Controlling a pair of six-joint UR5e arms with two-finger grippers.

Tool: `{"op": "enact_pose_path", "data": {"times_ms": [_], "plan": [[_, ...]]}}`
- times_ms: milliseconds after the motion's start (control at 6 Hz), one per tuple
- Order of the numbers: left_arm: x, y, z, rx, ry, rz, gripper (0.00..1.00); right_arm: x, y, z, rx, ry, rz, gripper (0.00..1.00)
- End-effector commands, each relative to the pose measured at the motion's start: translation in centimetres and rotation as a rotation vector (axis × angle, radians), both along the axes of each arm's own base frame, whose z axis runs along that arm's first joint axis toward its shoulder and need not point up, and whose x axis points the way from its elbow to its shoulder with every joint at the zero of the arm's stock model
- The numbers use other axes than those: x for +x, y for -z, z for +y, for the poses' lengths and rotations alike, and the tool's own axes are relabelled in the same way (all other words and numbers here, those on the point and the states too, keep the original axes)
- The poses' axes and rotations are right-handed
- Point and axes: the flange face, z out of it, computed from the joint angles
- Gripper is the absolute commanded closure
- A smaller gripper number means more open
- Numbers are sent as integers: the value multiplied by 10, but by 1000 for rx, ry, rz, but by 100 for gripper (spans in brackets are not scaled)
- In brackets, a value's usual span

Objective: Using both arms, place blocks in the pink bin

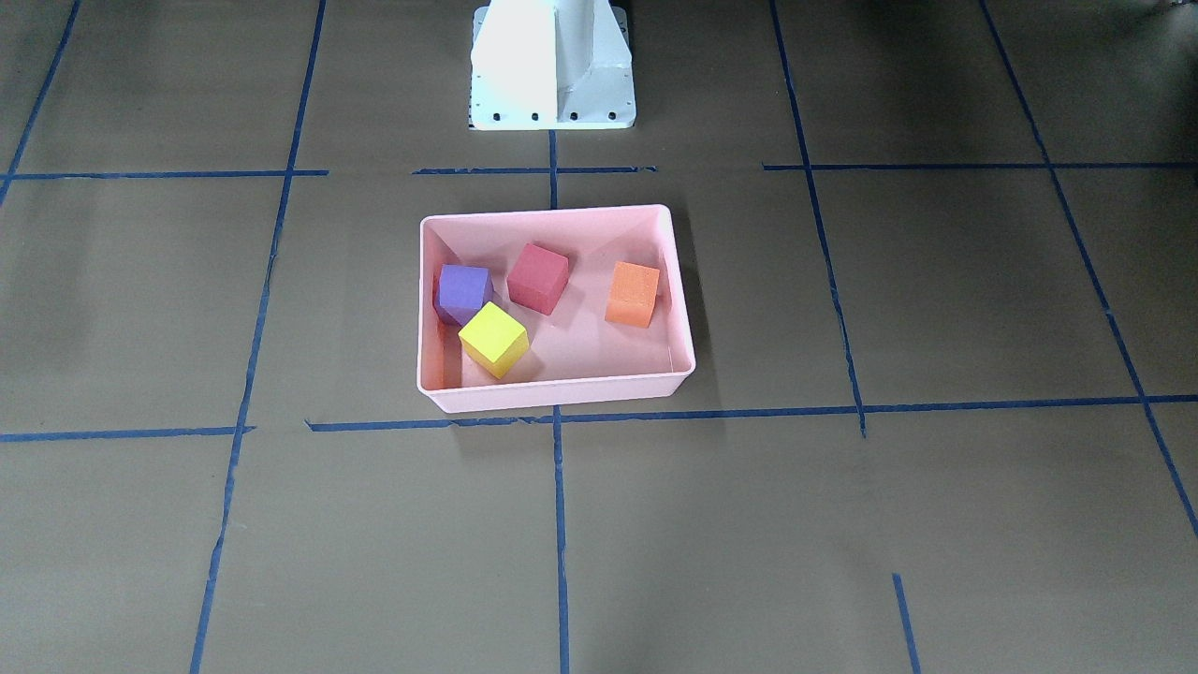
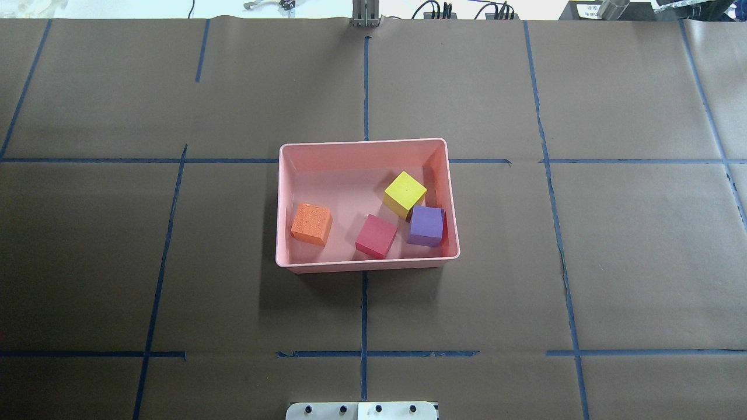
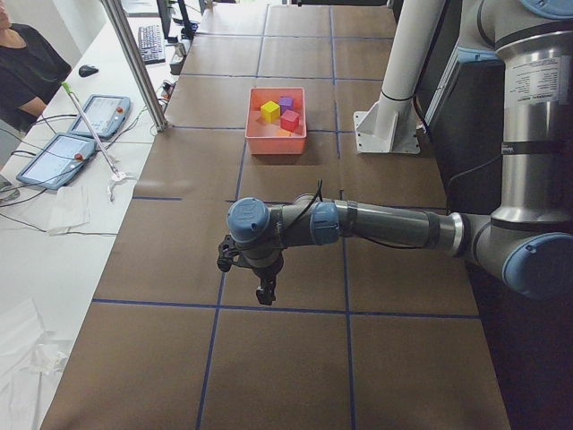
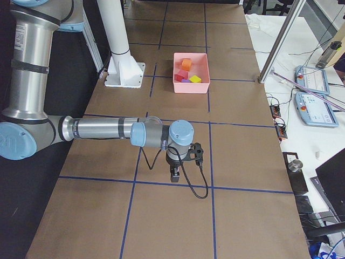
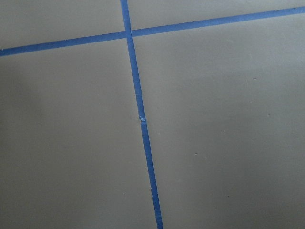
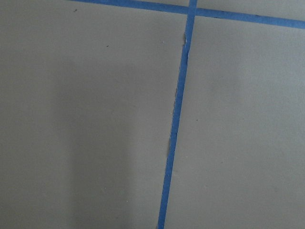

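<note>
**A:** Where did the blocks lie?

**B:** All four sat inside the pink bin [image 2: 362, 143], mid-table. The orange block [image 2: 311, 223] stood alone toward the robot's left. The red block [image 2: 376, 235] was near the middle. The yellow block [image 2: 405, 194] had a corner against the purple block [image 2: 426, 225], which sat close to the bin's right-hand wall. By that layout I judged the task done.

**A:** And the grippers?

**B:** The left gripper [image 3: 265, 291] and the right gripper [image 4: 174, 174] each hung some way above the table, well apart from the bin. They appeared only in the side views, and their fingers were wide apart. Neither seemed to carry anything.

**A:** How would a block handle, if one needed moving?

**B:** They looked like matte foam, so probably light, slightly soft and not slippery. I would pinch two opposite flat faces from above. The purple one left little room on the wall side.

**A:** What did one view add over another?

**B:** The overhead showed dimples on the orange block's top. The wrist cameras showed only brown paper [image 5: 214, 143] and blue tape lines [image 6: 176, 124].
</note>
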Motion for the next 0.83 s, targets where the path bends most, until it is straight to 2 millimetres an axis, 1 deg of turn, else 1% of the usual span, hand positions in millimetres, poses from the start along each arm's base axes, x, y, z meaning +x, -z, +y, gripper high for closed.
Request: {"op": "enact_pose_path", "data": {"times_ms": [0, 167, 667], "plan": [[-2, -7, 1, -16, 5, -2, 0, 0, 4, -3, 7, -1, 1, 0], [-2, -5, -2, -13, 7, -2, 0, 0, 7, -3, 12, -2, 0, 0], [-7, -7, -5, -22, 21, -4, 0, 0, 0, -3, -2, -4, 3, 0]]}}
